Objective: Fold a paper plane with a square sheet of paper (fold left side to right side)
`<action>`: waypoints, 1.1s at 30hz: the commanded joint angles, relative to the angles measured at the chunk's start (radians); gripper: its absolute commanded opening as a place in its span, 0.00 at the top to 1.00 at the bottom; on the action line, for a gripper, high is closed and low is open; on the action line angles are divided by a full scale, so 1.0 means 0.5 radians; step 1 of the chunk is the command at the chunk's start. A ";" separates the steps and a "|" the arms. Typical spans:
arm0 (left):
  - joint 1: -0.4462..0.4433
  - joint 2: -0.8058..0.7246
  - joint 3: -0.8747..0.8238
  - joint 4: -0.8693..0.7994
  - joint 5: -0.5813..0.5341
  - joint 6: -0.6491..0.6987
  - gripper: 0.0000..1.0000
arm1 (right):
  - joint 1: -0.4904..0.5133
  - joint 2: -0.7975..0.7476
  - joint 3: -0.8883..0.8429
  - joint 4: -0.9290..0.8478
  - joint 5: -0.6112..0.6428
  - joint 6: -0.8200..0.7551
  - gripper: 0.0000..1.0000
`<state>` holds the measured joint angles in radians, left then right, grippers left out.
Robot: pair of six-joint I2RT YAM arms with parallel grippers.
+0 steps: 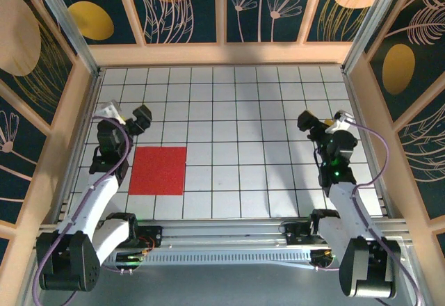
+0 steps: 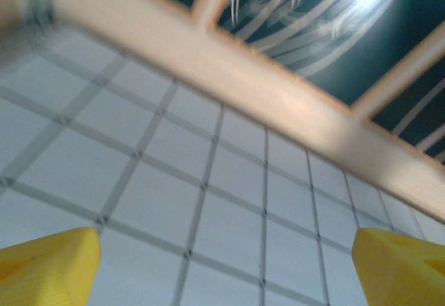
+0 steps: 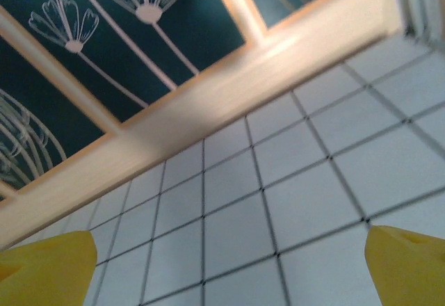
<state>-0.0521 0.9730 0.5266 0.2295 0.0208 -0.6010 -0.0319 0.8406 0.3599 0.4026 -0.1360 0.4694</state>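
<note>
We find the thin bright red square sheet of paper (image 1: 158,170) lying flat and unfolded on the white gridded table (image 1: 264,174) just beside the left gripper (image 1: 127,115), both it and the right gripper (image 1: 323,121) raised with jaws wide and empty, evidently poised for the first fold.

Top camera looks down on the tiled table (image 1: 278,111); wrist cameras skim it toward the walls (image 3: 208,104).
</note>
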 commanded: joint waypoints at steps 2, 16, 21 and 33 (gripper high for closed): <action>-0.010 0.001 -0.162 -0.413 0.682 -0.495 0.11 | 0.002 -0.118 0.039 -0.592 -0.405 0.410 0.01; -0.226 0.543 -0.152 -0.535 0.945 -0.443 0.08 | 0.119 -0.115 0.076 -1.045 -0.553 0.336 0.01; -0.293 0.684 -0.157 -0.416 0.954 -0.523 0.08 | 0.155 -0.115 0.092 -1.077 -0.494 0.327 0.01; -0.539 0.918 -0.058 -0.204 0.890 -0.819 0.05 | 0.189 -0.055 0.177 -1.143 -0.315 0.343 0.01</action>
<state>-0.2813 1.3865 0.4801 0.1261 0.4782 -0.9306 0.0521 0.8062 0.4114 -0.1448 -0.3325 0.6498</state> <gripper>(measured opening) 0.942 0.992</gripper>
